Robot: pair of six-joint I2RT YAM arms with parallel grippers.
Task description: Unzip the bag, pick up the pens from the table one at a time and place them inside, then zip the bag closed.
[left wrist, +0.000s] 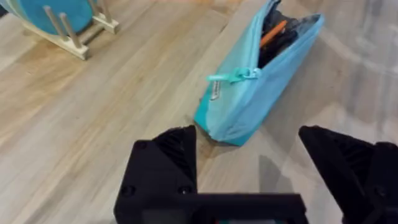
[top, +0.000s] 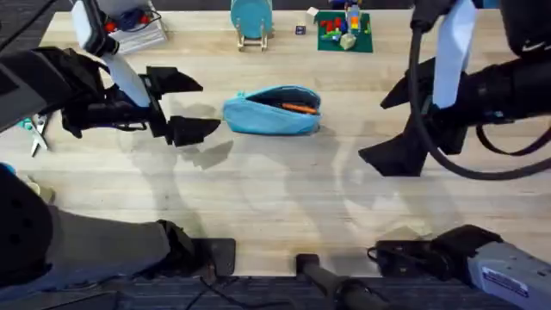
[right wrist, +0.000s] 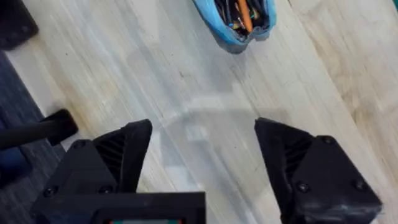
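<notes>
Pale plank strips made up the table (top: 284,185), bare of loose pens. The light blue pencil pouch (top: 272,110) lay at its middle, unzipped, the orange pen (top: 299,108) and a dark pen (left wrist: 278,42) inside; judging so, only zipping remained. The left gripper (top: 182,105) and right gripper (top: 398,127) flanked it, both spread, holding nothing. No legible writing showed.

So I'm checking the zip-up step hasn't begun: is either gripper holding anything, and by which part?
Nothing is held. The left gripper and right gripper are both open, apart from the bag.
</notes>
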